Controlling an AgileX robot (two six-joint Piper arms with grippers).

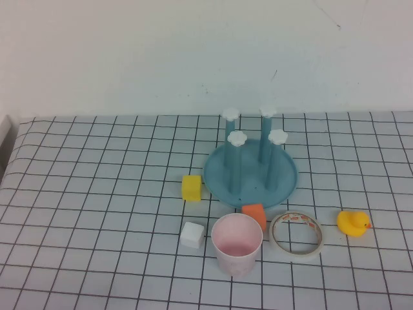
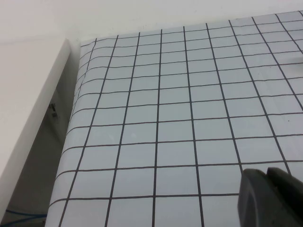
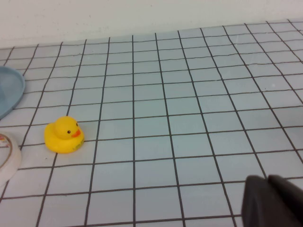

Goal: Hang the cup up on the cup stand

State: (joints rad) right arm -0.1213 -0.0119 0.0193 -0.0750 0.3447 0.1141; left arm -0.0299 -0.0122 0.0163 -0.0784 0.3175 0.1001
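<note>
Upright near the high view's bottom centre, the cup (image 1: 237, 244); just above it, the cup stand (image 1: 250, 173), all four pegs bare. Best gripped by the rim, then tipped mouth-down over a near peg. Absent from the high view, both arms. Clenched and empty over bare grid: left gripper (image 2: 269, 174), right gripper (image 3: 268, 179), the latter's view catching the duck (image 3: 64, 135).
</note>
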